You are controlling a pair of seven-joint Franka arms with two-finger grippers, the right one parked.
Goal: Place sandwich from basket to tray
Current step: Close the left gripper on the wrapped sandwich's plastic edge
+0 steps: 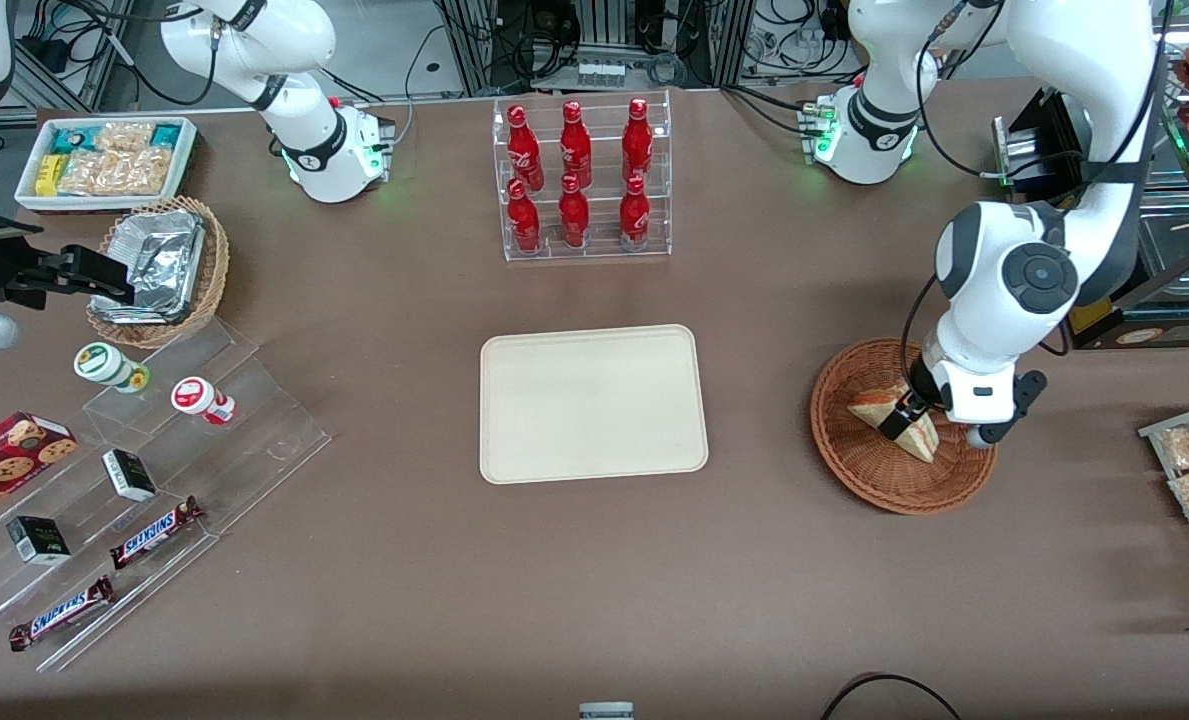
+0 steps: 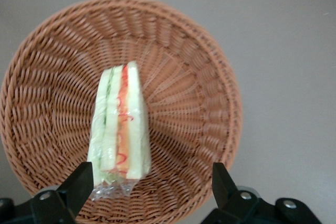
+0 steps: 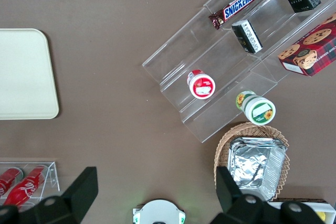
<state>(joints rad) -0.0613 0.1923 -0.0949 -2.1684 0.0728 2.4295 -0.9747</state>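
Sandwich (image 2: 119, 124): lies in the basket (image 1: 859, 468), cut edge up, near the basket's middle; the basket sits toward the working arm's end of the table.
Gripper (image 1: 907, 412): well above the sandwich, fingers (image 2: 79, 182) spread wide, holding nothing.
Tray (image 1: 594, 403): bare, mid-table.
Handling: probably light and soft, with slippery wrap; squeezes easily.
Hold: across the bread faces, mid-wedge, with gentle pressure.
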